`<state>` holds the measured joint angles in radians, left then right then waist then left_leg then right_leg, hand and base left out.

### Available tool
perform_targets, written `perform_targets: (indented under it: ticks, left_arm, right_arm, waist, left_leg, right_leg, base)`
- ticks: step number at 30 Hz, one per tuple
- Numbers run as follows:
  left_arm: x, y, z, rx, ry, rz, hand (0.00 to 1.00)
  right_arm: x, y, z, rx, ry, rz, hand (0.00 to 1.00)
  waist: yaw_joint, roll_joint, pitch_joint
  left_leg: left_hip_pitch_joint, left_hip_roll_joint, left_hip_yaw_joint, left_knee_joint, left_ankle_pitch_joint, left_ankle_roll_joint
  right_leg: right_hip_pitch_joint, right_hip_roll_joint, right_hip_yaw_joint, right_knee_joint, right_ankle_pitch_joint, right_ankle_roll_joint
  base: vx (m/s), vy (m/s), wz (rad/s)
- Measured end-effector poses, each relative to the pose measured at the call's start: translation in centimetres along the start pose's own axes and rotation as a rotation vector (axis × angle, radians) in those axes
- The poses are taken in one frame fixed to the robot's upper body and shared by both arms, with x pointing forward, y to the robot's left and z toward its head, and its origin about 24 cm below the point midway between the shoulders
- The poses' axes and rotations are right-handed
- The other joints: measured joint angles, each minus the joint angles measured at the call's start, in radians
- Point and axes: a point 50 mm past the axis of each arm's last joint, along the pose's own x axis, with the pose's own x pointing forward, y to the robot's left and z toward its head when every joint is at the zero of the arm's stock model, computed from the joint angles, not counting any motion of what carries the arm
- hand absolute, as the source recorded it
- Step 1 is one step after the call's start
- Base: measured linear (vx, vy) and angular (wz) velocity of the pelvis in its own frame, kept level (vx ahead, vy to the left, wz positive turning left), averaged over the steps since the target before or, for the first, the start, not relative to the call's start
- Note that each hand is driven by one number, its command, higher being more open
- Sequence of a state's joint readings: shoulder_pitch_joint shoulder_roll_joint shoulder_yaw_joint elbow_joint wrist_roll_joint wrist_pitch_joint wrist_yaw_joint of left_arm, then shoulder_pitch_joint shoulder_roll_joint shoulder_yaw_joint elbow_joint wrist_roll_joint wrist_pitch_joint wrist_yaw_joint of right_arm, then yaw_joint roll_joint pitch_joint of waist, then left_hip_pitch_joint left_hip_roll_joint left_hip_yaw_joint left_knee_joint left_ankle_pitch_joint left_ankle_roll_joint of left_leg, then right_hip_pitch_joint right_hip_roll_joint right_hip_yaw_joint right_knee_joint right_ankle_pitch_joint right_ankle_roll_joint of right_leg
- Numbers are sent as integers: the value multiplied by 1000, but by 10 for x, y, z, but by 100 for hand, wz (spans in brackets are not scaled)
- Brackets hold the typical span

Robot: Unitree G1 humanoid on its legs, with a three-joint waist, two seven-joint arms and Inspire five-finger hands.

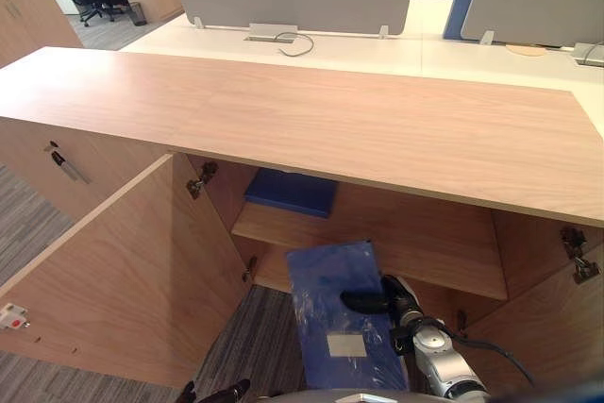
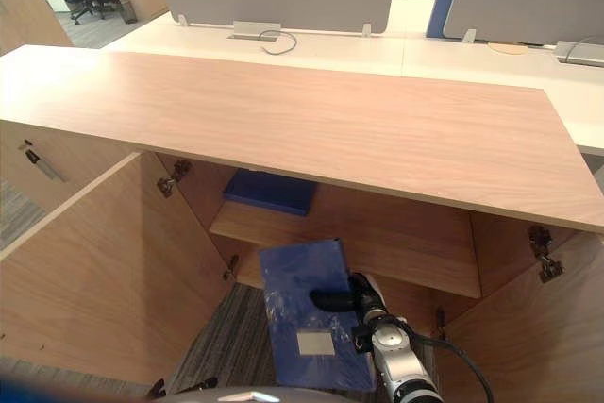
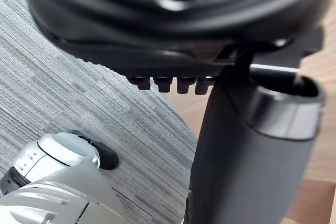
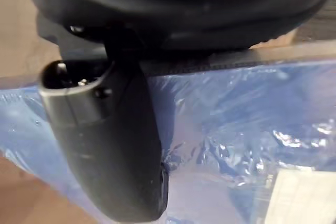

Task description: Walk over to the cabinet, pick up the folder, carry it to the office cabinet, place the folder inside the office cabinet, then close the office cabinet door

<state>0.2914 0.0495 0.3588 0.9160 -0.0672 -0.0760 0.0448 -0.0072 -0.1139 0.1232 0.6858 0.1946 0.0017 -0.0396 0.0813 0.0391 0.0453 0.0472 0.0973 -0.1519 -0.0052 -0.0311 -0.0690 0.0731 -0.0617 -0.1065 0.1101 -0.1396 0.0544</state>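
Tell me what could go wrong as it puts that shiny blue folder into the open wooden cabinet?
The blue plastic-wrapped folder is pinched near one edge by the right hand; the slick wrap might slip. Its far end could catch the wooden shelf's front edge, or bump the dark blue folder lying there.

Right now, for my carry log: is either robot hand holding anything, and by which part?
The right robot hand holds the blue folder by its right edge, about midway along, thumb across its top face.

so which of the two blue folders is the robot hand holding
The lighter blue folder in clear wrap with a pale label, pinched by the right robot hand before the open cabinet; the darker blue one lies flat on the shelf inside.
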Motion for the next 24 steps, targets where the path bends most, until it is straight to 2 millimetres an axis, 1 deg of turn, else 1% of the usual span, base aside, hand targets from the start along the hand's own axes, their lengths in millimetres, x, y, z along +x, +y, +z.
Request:
perform_targets:
  ticks: [3,5,6,7,9,10,11,12,13,14,15,16,17,18,19,20,21,23,24]
  left_arm:
    - [-1,-5,0,-7,5,-1,100]
    - [-1,-12,0,-1,3,-18,100]
    - [-1,-14,1,-3,0,-25,100]
    - [-2,-16,1,-6,-3,-28,100]
    - [-3,-24,4,-23,-21,-43,100]
    - [-4,-26,5,-27,-25,-47,100]
    - [-4,-27,6,-31,-35,-49,100]
    - [-4,-27,7,-34,-41,-49,100]
    - [-5,-27,7,-35,-43,-48,100]
    - [-5,-28,9,-36,-49,-48,100]
    - [-5,-28,10,-36,-55,-48,100]
    - [-5,-29,15,-34,-76,-45,100]
    - [-6,-31,18,-37,-96,-35,100]
    - [-6,-32,19,-39,-101,-32,100]
    - [-6,-34,22,-29,-109,-34,100]
    - [-5,-36,25,-27,-116,-37,100]
    - [-5,-37,27,-27,-122,-36,100]
    - [-4,-40,32,-27,-137,-34,100]
    - [-4,-41,33,-28,-139,-32,100]
  right_arm:
    - [0,1,-2,288,16,-48,0]
    - [0,4,-2,573,9,-55,0]
    - [0,7,-1,679,0,-56,0]
    - [0,9,0,744,-8,-56,0]
    - [-2,11,8,970,-77,-60,0]
    - [-4,11,12,1016,-107,-56,0]
    - [-8,10,21,1088,-174,-48,0]
    - [-12,8,33,1125,-250,-35,0]
    - [-13,6,40,1136,-289,-31,0]
    - [-17,2,55,1159,-368,-21,0]
    - [-19,-1,63,1170,-413,-21,0]
    - [-24,-6,78,1197,-488,-27,0]
    - [-24,-12,86,1218,-513,-54,0]
    - [-24,-13,89,1225,-521,-66,0]
    - [-24,-13,97,1235,-544,-82,0]
    - [-26,-10,110,1241,-580,-63,0]
    - [-27,-10,117,1241,-597,-54,0]
    - [-29,-7,146,1235,-659,-31,0]
    - [-30,-6,152,1233,-670,-22,0]
  waist:
    - [0,0,0]
    - [0,0,0]
    - [0,-1,0]
    - [1,-1,0]
    - [8,-1,-1]
    - [12,-1,-1]
    - [17,-2,-1]
    - [19,-3,-2]
    - [19,-3,-2]
    - [23,-7,0]
    - [24,-11,3]
    - [25,-16,15]
    - [28,-11,34]
    - [31,-6,40]
    - [35,5,62]
    - [34,13,94]
    - [33,14,105]
    - [32,22,134]
    - [34,24,139]
  left_leg:
    - [-1,-2,-1,-9,1,-1]
    - [-5,-5,-4,-11,1,0]
    - [-7,-7,-6,-12,2,0]
    - [-8,-8,-9,-12,2,0]
    - [-13,-17,-16,-14,4,0]
    - [-17,-20,-18,-14,4,0]
    - [-23,-27,-21,-15,4,1]
    - [-29,-34,-22,-15,6,3]
    - [-31,-35,-22,-14,6,3]
    - [-33,-43,-22,-8,6,3]
    - [-41,-52,-21,1,5,4]
    - [-66,-65,-18,48,-11,13]
    - [-105,-70,-15,136,-59,16]
    - [-133,-71,-11,188,-87,18]
    - [-184,-74,3,298,-137,26]
    - [-233,-83,14,400,-177,38]
    - [-260,-90,21,449,-192,44]
    - [-369,-106,72,635,-255,73]
    - [-393,-105,87,678,-274,81]
  right_leg:
    - [-1,-7,-5,1,-7,1]
    - [-3,-11,-13,4,-13,4]
    - [-3,-13,-18,5,-16,5]
    - [-3,-14,-22,6,-18,7]
    - [-4,-25,-35,7,-25,12]
    - [-3,-28,-42,8,-27,14]
    - [-3,-36,-52,8,-31,18]
    - [-3,-44,-61,8,-35,23]
    - [-3,-48,-64,8,-36,25]
    - [-2,-57,-74,8,-39,29]
    - [-1,-64,-80,8,-40,31]
    - [-1,-76,-95,21,-45,36]
    - [-16,-81,-99,64,-53,37]
    - [-32,-82,-98,95,-63,37]
    - [-71,-87,-93,174,-92,37]
    - [-117,-99,-79,268,-132,37]
    - [-147,-109,-70,322,-155,38]
    - [-281,-143,-19,537,-230,41]
    - [-316,-148,-3,585,-247,46]
  base:
    - [5,1,3]
    - [11,-4,9]
    - [12,-5,12]
    - [19,-4,15]
    - [29,6,19]
    - [41,23,24]
    - [46,31,27]
    - [50,33,26]
    - [57,29,24]
    - [47,27,20]
    - [50,47,33]
    - [20,76,33]
    - [2,90,26]
    - [-22,115,7]
    - [-44,125,-7]
    - [-54,127,-11]
    - [-89,117,-13]
    - [-123,88,-20]
    - [-160,91,-39]
